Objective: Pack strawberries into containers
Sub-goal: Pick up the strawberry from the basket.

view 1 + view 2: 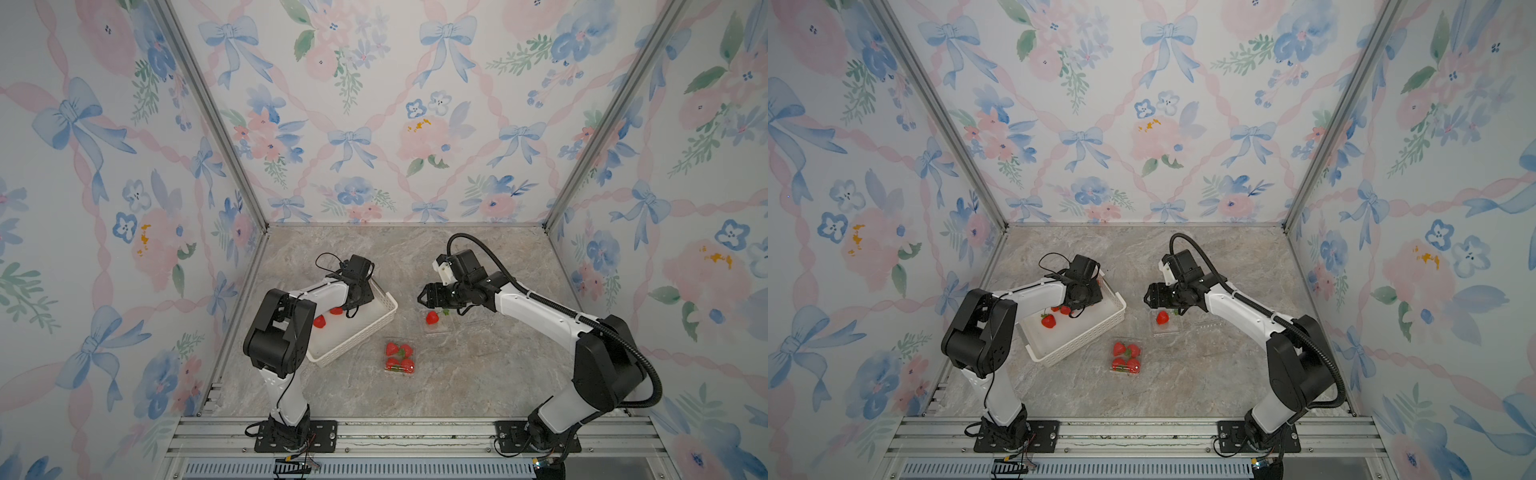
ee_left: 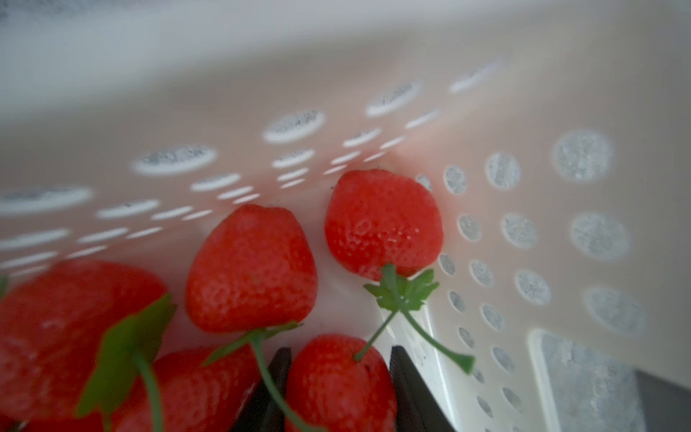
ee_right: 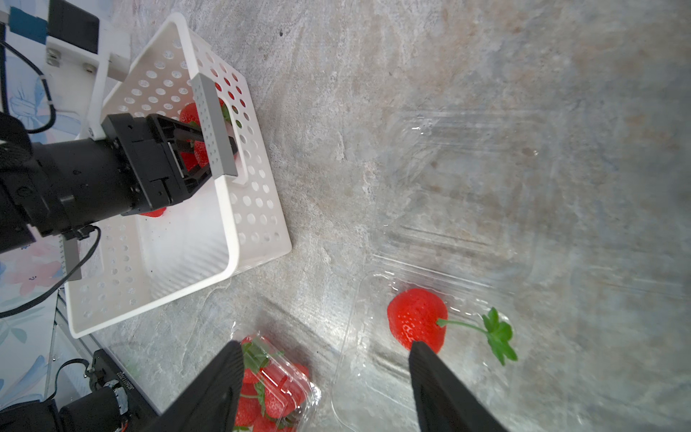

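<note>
Left wrist view: nearest strawberry [image 2: 67,336] blurred; left gripper [image 2: 340,349] and the strawberry between its fingers [image 2: 338,389] cut off by the frame edge, grip undeterminable. Both top views: wrist [image 1: 359,286] hides the fingertips.

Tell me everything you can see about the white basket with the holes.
The white basket is a rectangular, open-topped tub, plastic by its look, with round holes through its walls, a handle slot, a thick rim and a plain floor. It stands upright on the marbled table, turned at an angle, before the left arm. Several strawberries lie inside, bunched toward one corner. The left end effector reaches down into it, straddling one berry. The clear containers stand apart from it.
</note>
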### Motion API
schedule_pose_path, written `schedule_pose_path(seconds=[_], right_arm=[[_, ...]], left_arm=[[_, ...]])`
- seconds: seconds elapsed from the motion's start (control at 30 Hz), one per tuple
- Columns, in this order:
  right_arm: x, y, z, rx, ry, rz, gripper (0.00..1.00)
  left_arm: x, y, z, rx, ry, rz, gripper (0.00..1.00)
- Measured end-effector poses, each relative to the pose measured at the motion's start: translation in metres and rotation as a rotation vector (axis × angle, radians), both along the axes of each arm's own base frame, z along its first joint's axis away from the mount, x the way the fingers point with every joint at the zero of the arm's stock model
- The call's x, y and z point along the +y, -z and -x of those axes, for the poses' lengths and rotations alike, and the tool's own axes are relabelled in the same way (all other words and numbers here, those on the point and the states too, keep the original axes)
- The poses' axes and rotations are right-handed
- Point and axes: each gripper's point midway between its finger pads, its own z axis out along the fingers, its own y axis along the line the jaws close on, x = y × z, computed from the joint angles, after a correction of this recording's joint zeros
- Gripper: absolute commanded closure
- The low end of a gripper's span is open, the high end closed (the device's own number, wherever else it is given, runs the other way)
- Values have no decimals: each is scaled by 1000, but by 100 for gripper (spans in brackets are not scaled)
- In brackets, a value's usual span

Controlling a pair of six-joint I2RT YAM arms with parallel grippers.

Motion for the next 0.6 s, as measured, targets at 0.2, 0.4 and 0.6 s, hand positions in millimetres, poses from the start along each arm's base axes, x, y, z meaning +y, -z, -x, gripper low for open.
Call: schedule_pose_path(seconds=[0.2, 0.4, 0.6], right_arm=[[-2, 1, -1, 2, 5, 1, 29], [-17, 11, -3, 26, 39, 15, 29], [-44, 20, 2, 51, 99, 35, 29]], left_arm=[[1, -8, 4, -14, 2, 6, 71], [-12, -53, 13, -110, 40, 57, 71], [-60, -101, 33, -218, 160, 122, 71]])
